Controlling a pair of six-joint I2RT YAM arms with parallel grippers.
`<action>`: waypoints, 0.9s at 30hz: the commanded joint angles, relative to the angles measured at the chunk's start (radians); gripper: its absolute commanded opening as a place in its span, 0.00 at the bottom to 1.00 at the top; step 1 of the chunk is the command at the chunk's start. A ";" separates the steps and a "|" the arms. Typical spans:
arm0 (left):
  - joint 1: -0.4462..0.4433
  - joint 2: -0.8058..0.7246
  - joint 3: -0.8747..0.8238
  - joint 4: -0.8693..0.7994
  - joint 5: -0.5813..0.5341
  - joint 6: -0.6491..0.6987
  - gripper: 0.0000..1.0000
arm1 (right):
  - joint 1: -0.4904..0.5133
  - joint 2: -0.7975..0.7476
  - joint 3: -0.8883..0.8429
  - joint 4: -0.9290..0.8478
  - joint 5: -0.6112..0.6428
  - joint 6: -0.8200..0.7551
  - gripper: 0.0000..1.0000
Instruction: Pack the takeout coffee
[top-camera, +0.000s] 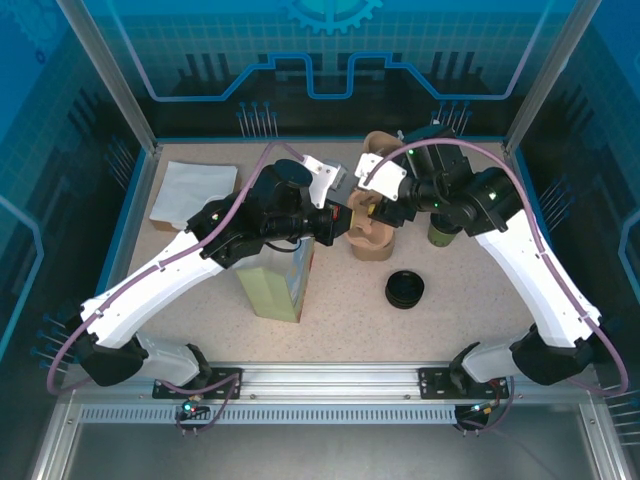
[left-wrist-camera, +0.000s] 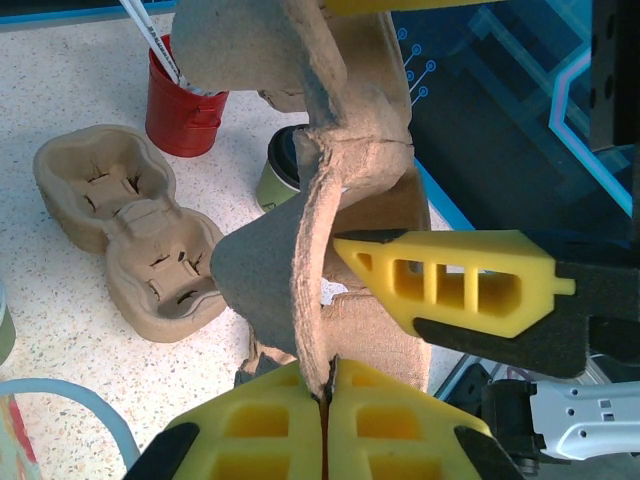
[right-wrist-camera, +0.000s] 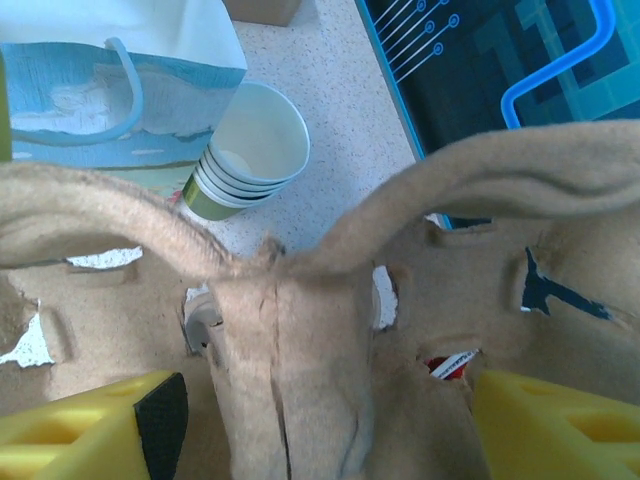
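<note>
A brown pulp cup carrier (top-camera: 372, 232) is held up over the table's middle. My left gripper (left-wrist-camera: 325, 395) is shut on its thin lower edge. My right gripper (right-wrist-camera: 322, 432) is open, its yellow fingers (right-wrist-camera: 85, 432) standing wide on either side of the carrier's centre ridge (right-wrist-camera: 290, 350). One dark green cup (top-camera: 443, 233) stands by the right arm, partly hidden; it is behind the carrier in the left wrist view (left-wrist-camera: 277, 180). A stack of green cups with white insides (right-wrist-camera: 250, 150) sits beside the paper bag. The round black lid (top-camera: 405, 289) lies on the table at front right.
A green and blue paper bag (top-camera: 275, 282) stands under the left arm. A second pulp carrier (left-wrist-camera: 130, 230) lies flat on the table, with a red cup of white straws (left-wrist-camera: 185, 100) behind it. White paper (top-camera: 195, 190) lies at the back left.
</note>
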 joint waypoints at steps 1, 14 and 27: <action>-0.009 -0.007 0.032 0.020 0.022 0.026 0.06 | 0.020 0.009 0.019 0.023 -0.026 0.007 0.77; -0.008 0.002 0.038 0.017 0.023 0.024 0.06 | 0.017 0.015 -0.005 0.037 -0.055 0.008 0.56; -0.008 0.005 0.040 0.008 0.018 0.022 0.14 | 0.006 0.009 -0.017 0.036 -0.057 0.003 0.37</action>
